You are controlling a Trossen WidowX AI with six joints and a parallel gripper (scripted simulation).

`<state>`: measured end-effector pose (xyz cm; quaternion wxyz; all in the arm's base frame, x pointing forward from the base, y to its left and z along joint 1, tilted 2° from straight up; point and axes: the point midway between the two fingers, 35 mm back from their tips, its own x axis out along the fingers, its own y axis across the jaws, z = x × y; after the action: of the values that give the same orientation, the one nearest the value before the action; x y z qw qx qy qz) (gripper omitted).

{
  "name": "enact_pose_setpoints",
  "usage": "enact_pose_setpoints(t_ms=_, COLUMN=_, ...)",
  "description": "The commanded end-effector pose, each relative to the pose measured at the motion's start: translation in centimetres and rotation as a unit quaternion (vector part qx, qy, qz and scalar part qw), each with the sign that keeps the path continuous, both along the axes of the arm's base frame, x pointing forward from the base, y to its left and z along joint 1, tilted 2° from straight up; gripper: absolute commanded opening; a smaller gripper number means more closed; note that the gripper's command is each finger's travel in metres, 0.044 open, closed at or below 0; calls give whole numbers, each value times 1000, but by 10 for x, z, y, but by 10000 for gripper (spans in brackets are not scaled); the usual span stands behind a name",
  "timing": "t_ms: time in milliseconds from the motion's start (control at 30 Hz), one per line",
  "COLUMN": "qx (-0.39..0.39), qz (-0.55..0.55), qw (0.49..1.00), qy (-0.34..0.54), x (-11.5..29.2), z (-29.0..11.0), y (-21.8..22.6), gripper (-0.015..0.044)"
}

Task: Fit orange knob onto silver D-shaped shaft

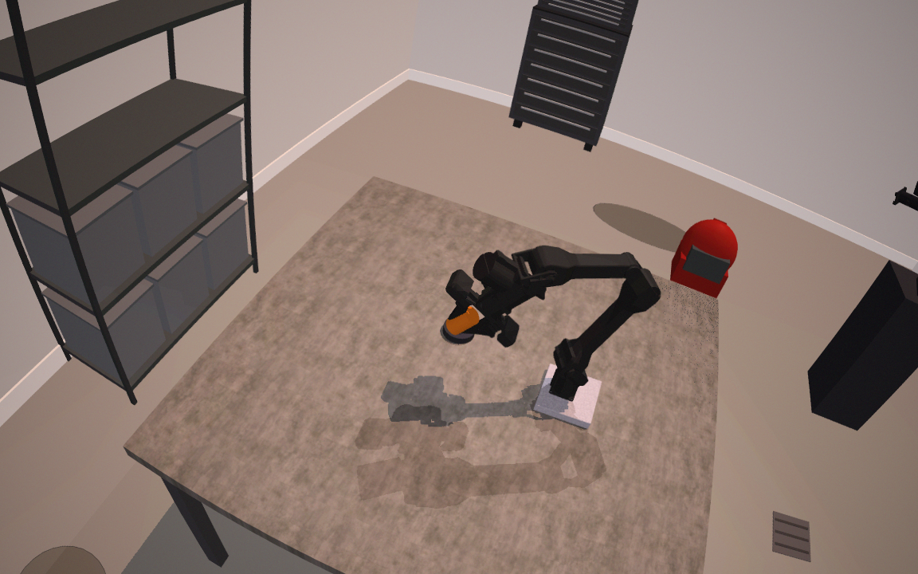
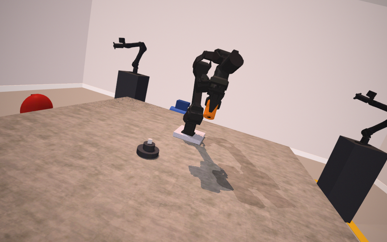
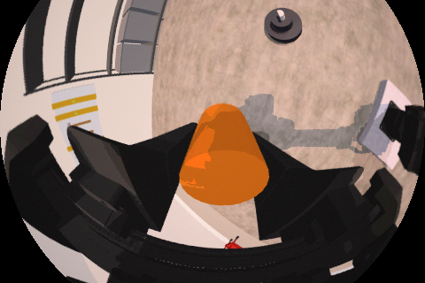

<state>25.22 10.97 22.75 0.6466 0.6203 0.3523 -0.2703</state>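
My gripper [image 1: 467, 322] [image 2: 213, 109] [image 3: 222, 133] is shut on the orange knob [image 1: 461, 322] [image 2: 209, 114] [image 3: 224, 177] and holds it tilted, high above the table. In the exterior view the knob's underside faces partly toward the camera and a dark hole shows in it; its flat side is too small to make out. The round dark pedestal [image 1: 457, 339] [image 2: 147, 152] [image 3: 294, 33] stands on the table, away from the knob. Its silver shaft [image 2: 149, 141] [image 3: 281, 15] points up, bare. In the top view the knob and gripper hide the shaft.
The arm's pale base plate [image 1: 583, 408] [image 2: 201, 138] [image 3: 374, 137] is on the table [image 1: 291, 428] [image 2: 68, 180] [image 3: 212, 44]. The arm's shadow falls on the table. Shelving, a red helmet [image 1: 715, 239] and other arms on dark stands are beyond the table.
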Motion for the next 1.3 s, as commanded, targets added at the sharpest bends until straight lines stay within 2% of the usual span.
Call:
enact_pose_setpoints(t_ms=0, qx=7, qz=-4, qw=999, qy=-49, x=-5, z=9, y=-3, gripper=0)
enact_pose_setpoints(t_ms=400, qx=25, qz=-10, qw=987, qy=-161, x=-18, z=30, y=-10, gripper=0)
enact_pose_setpoints(t_ms=667, qx=26, qz=-11, qw=985, qy=-169, x=-18, z=30, y=-10, gripper=0)
enact_pose_setpoints(t_ms=1000, qx=32, qz=-12, qw=975, qy=-220, x=-20, z=27, y=-10, gripper=0)
enact_pose_setpoints(t_ms=1267, qx=31, qz=-11, qw=979, qy=-202, x=-19, z=26, y=-9, gripper=0)
